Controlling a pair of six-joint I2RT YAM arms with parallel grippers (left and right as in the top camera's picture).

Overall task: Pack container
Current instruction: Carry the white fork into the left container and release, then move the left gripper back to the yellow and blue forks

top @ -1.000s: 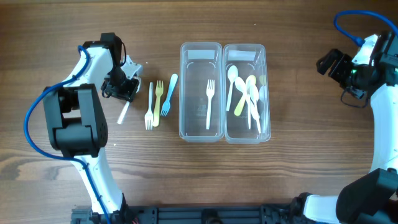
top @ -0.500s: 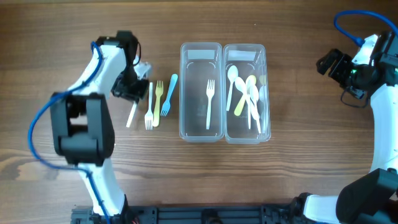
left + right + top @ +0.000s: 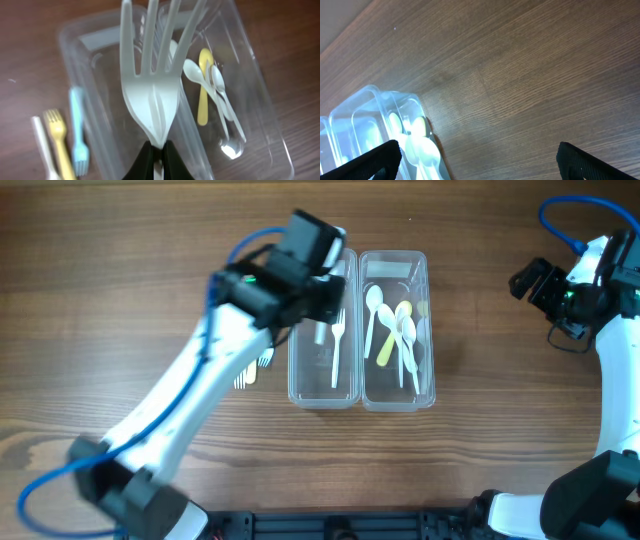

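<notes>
Gripping white fork [image 3: 150,100] by handle with left jaws, shut tight on it, tines pointing away from jaws. Hovering over left container [image 3: 320,398], above lying fork [image 3: 335,365].

To do well: go low inside, align along long side, lay beside lying fork, open jaws only little; avoid walls. Stay off right container [image 3: 431,330] with spoons [image 3: 400,330], right of jaws.

Reaching with left arm [image 3: 200,390] diagonally across desk [image 3: 100,240], wrist tilted down. Leaving other forks [image 3: 57,135] left of jaws.

Resting with right jaws spread wide, holding nothing.
</notes>
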